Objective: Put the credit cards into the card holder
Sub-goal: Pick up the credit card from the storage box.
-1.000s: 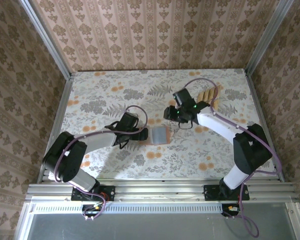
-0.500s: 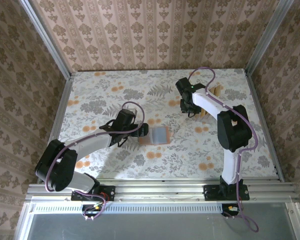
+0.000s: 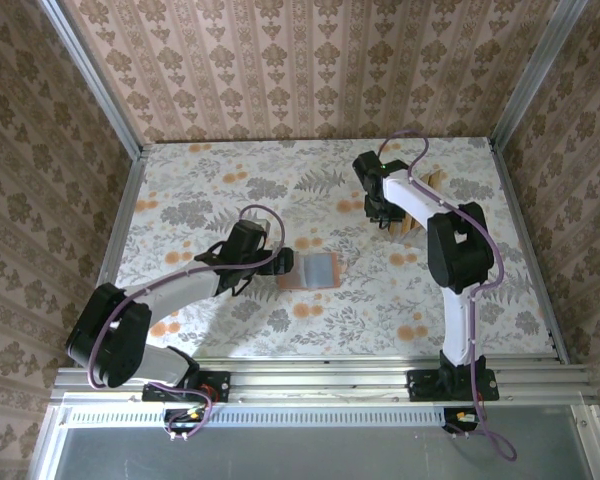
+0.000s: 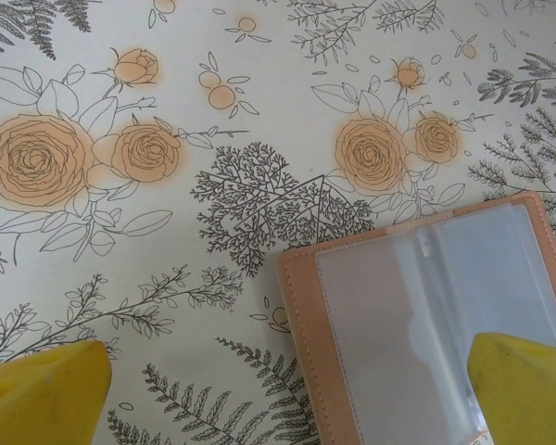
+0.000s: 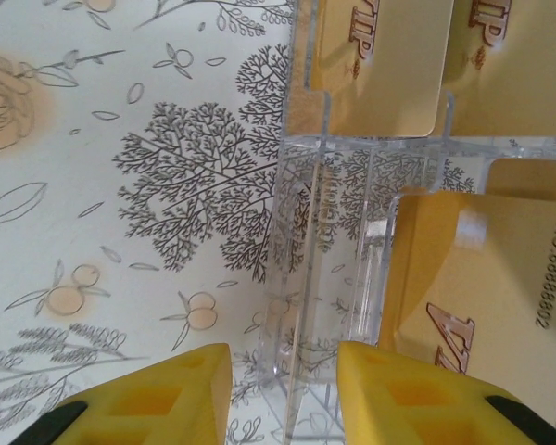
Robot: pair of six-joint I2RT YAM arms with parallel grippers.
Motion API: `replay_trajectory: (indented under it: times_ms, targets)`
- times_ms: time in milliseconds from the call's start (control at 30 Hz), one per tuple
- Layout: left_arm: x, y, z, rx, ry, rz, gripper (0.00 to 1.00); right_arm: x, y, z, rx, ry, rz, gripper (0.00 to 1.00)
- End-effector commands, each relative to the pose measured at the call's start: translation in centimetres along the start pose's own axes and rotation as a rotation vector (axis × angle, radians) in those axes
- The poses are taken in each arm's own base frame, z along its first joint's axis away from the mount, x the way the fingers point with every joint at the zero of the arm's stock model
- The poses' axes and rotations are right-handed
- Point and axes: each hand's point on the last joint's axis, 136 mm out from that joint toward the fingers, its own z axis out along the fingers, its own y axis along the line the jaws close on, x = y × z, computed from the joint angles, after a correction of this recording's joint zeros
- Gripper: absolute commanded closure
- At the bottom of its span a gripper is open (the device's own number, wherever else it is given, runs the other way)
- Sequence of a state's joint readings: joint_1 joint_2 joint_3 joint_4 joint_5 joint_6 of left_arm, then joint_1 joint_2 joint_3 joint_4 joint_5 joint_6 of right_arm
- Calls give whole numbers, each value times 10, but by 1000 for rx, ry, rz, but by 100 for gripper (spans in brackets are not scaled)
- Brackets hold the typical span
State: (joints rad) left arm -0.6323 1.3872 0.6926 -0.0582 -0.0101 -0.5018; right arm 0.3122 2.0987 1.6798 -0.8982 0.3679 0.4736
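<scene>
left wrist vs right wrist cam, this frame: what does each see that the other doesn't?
Left wrist: the open salmon-brown leather-like card holder lying flat, greyish pocket panel up. One yellow finger of the wide-open left end effector overlaps its near corner.
Right wrist: tan-beige rectangular credit cards printed VIP, held in a clear acrylic slotted stand. Part of the stand sits between the fingers of the right end effector.
Both: the floral-print table cover and yellow fingertips at the bottom edge.

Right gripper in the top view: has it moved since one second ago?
Yes. The right gripper has moved away from the card holder, toward the far right, and now sits beside the credit cards in their clear stand.
</scene>
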Motion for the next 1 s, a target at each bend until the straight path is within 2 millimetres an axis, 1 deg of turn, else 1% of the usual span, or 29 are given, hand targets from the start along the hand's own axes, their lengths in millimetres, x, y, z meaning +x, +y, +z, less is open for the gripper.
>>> replay_trajectory:
  times_ms: [0, 133, 333, 400, 467, 567, 767, 967]
  targets:
    - [-4, 0, -5, 17, -23, -25, 0, 3, -10, 9, 46, 38, -6, 66]
    - [-3, 1, -4, 16, -22, -27, 0, 3, -12, 11, 39, 43, 1, 71]
    - [-3, 0, -2, 18, -20, -28, 0, -4, -12, 4, 24, 20, 4, 71]
    - [-4, 0, -2, 21, -21, -28, 0, -5, -11, 4, 22, 21, -1, 73]
    - [-4, -1, -1, 21, -21, -29, 0, -6, -10, 5, 23, 24, -4, 79]
    - [-4, -1, -1, 23, -23, -31, 0, -5, -10, 6, 19, 26, -2, 84]
    - [-3, -2, 1, 24, -19, -32, 0, -6, -9, 4, 9, 23, 0, 89]
    - [-5, -4, 0, 27, -24, -28, 0, -4, -8, -1, -26, 34, 22, 98]
